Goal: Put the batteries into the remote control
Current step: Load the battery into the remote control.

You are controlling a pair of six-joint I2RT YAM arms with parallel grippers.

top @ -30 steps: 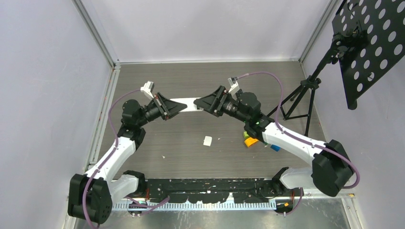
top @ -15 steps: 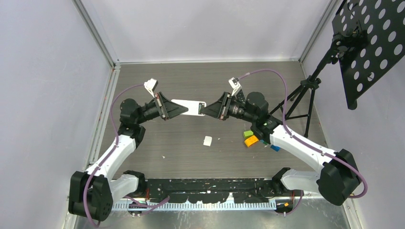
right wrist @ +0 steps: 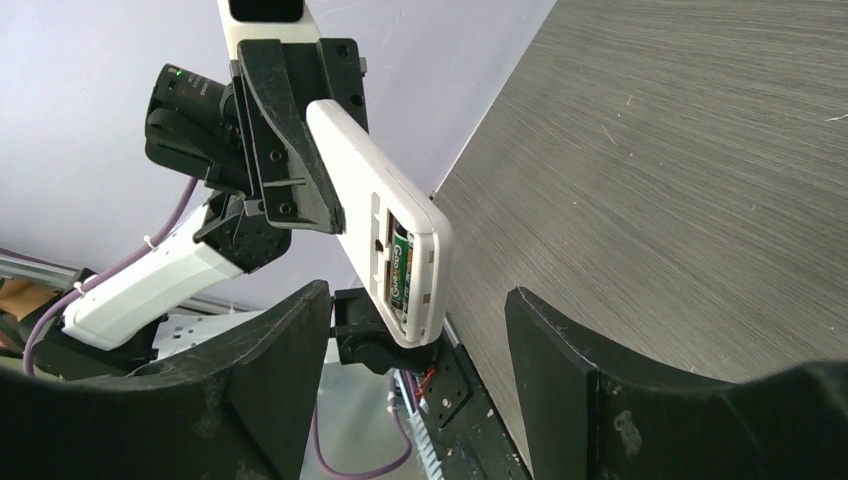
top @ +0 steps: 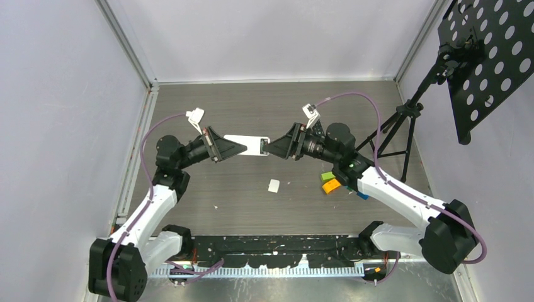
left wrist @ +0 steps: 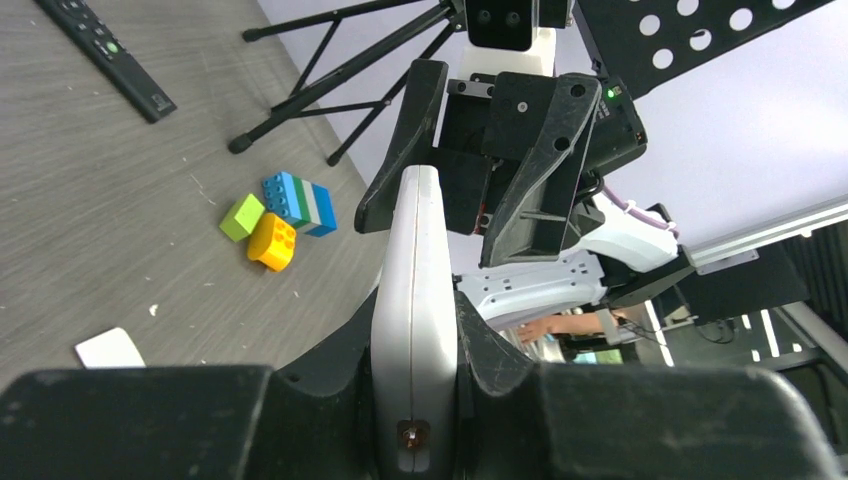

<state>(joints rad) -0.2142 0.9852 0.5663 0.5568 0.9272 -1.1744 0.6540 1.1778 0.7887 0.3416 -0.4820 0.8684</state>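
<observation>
My left gripper (top: 234,146) is shut on one end of a white remote control (top: 247,144) and holds it above the table. In the left wrist view the remote (left wrist: 415,300) is pinched edge-on in my left gripper (left wrist: 418,345). My right gripper (top: 272,147) is open, with its fingers on either side of the remote's free end. The right wrist view shows the remote (right wrist: 370,190) with its open battery bay and a green-black battery (right wrist: 400,268) in it, between my right gripper's (right wrist: 415,300) spread fingers. No other batteries show.
A small white flat piece (top: 274,185) lies on the table below the remote. Green, orange and blue blocks (top: 330,183) sit by the right arm. A black tripod (top: 395,129) and a perforated board (top: 491,56) stand at right. A black remote (left wrist: 105,52) lies farther off.
The remote and both grippers have shifted slightly toward the near side. The right wrist has rotated and its arm has swung right. The left arm's elbow has moved slightly toward the near side.
</observation>
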